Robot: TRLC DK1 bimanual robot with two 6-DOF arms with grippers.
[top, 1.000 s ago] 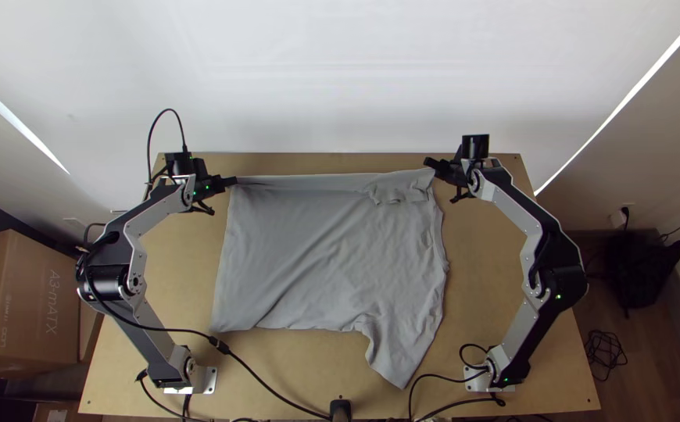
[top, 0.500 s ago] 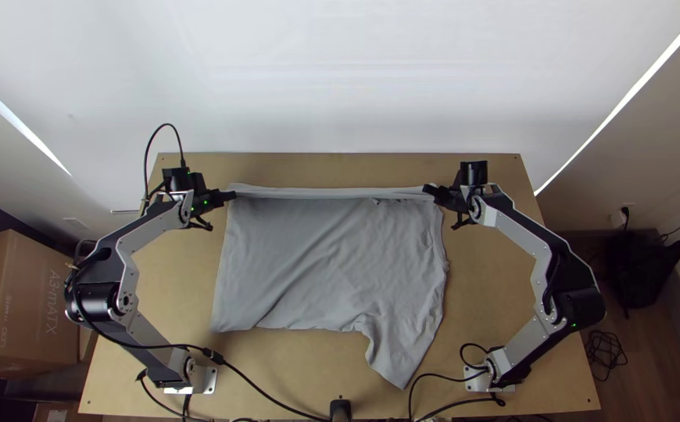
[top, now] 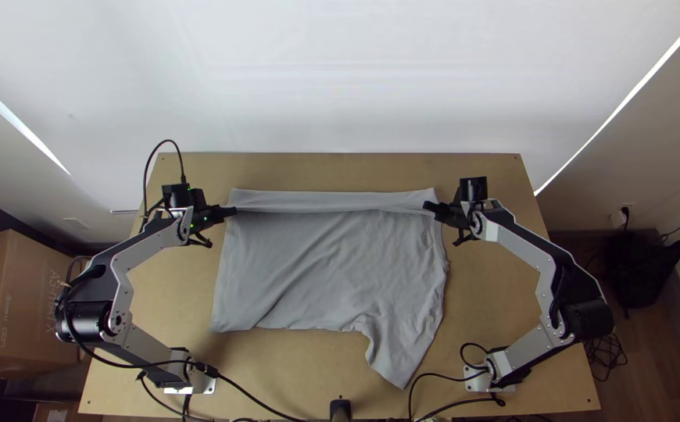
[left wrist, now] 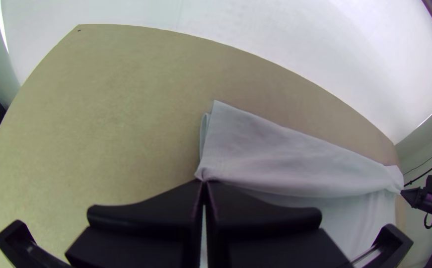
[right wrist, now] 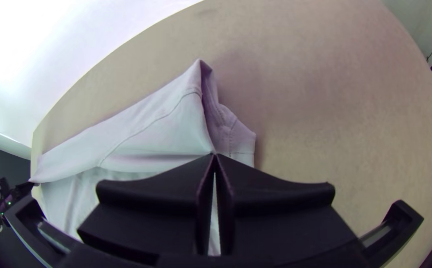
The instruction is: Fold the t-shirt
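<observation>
I see the thin grey t-shirt (top: pixel 332 266) lying rumpled on the smooth wooden table (top: pixel 488 293), folded over toward the table's far edge in a long narrow band, with a tapering sleeve (top: pixel 399 355) pointing to the table's near edge. My right wrist view picks out a curved seam (right wrist: pixel 169 114) across that band. I've got the left claw (top: pixel 233 211) and right claw (top: pixel 427 206) both closed, pinching the band's ends.
</observation>
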